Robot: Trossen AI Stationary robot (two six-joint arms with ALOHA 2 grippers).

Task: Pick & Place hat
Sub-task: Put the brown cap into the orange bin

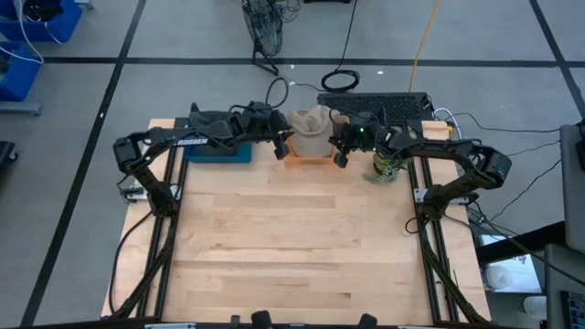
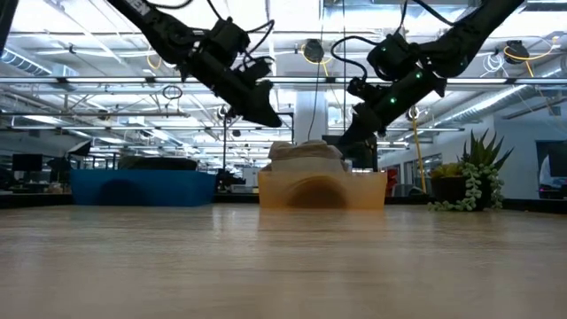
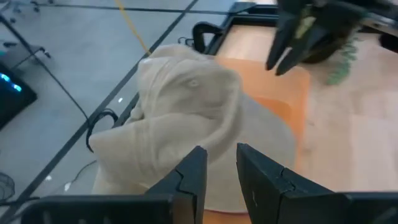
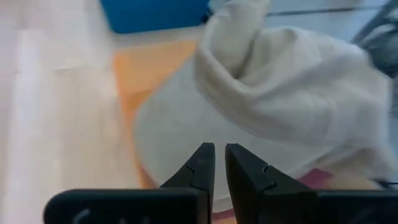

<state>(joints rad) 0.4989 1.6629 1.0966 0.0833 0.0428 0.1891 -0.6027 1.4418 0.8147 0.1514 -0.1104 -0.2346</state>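
A beige cloth hat [image 1: 309, 128] lies crumpled in a shallow orange bin [image 1: 311, 157] at the middle of the table's far edge; its crown [image 2: 306, 151] sticks up above the bin's wall [image 2: 323, 190]. My left gripper [image 3: 221, 155] hovers just left of and above the hat, slanting down toward it, with a small gap between its fingers and nothing in it. My right gripper [image 4: 217, 152] hovers on the hat's right side, also slanting down, its fingertips almost together and empty. In the low view both grippers [image 2: 266, 115] [image 2: 350, 146] stand clear above the bin.
A blue bin [image 1: 218, 151] stands left of the orange one, under the left arm. A small potted plant [image 1: 388, 167] stands to its right, under the right arm. A black textured panel and cables lie beyond the far edge. Bare wooden tabletop [image 1: 292, 247] fills the near half.
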